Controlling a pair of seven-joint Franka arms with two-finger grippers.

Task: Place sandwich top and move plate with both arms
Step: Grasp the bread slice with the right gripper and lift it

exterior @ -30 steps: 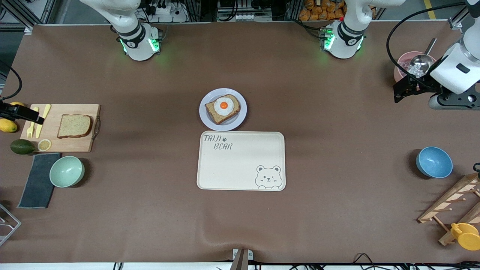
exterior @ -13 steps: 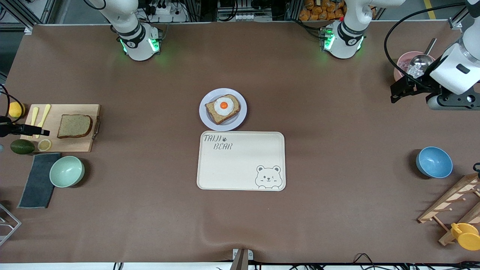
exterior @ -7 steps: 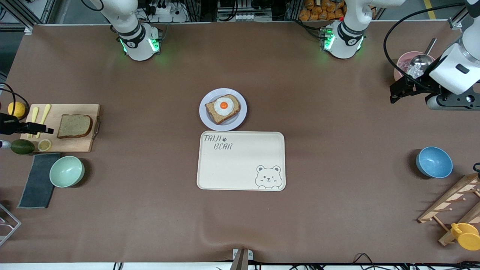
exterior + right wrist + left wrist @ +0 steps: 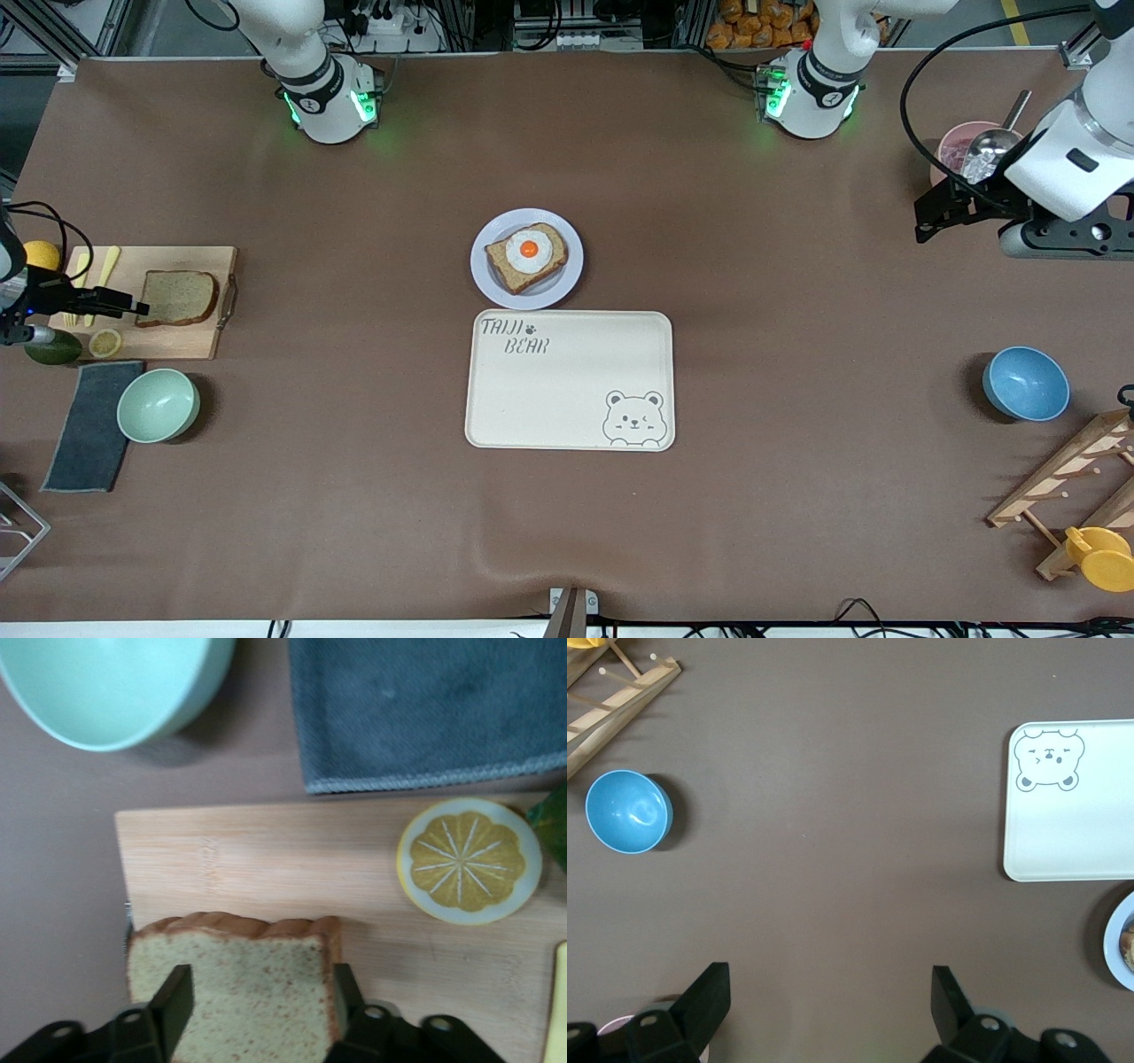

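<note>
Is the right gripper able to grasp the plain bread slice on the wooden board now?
Probably yes. The right gripper sits at the sandwich top, one finger over it and the other just past its edge, and nothing on the cutting board blocks it.

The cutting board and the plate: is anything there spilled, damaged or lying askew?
Nothing stands out. The sandwich top lies flat on the cutting board, with the right gripper over its edge. The egg toast sits on the plate.

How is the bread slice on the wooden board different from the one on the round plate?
The sandwich top is bare; the egg slice carries a fried egg. The sandwich top lies on the cutting board at the right arm's end, the egg slice on the plate mid-table. Both are brown, dark-crusted bread.
</note>
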